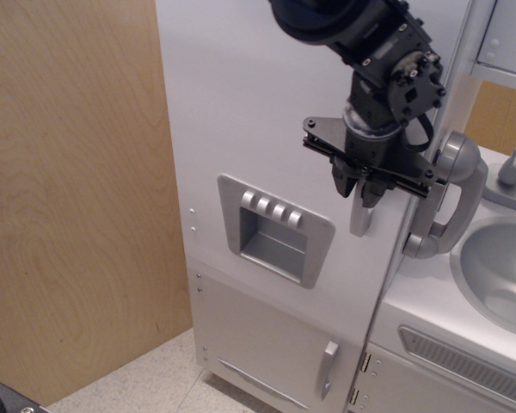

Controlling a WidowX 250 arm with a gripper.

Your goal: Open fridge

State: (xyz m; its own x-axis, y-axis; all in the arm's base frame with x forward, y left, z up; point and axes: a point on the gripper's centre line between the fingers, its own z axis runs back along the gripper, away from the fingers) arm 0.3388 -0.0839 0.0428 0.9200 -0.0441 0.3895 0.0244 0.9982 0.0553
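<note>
The tall white toy-kitchen fridge [267, 172] fills the middle of the view, standing upright with its long axis vertical and its front facing the camera at a slant; its large upper door sits flush and shut. To its left rises a light wooden panel wall [69, 198], and to its right stands the white sink unit [430, 335] with a grey basin [499, 267] sunk in its worktop. The black robot arm [353, 26] comes in from the top of the frame and bends down in front of the upper door's right side. Its black hand [361, 185] points downward, the two fingers drawn close together on the upper part of the grey vertical door handle [361, 215], whose lower end shows below them against the door's right edge. A grey toy phone [447, 198] hangs just right of the hand, on the sink unit's side. Left of the hand lies the grey recessed dispenser panel [275, 228] with four buttons. Below, the smaller lower door carries a short grey handle [328, 363].
</note>
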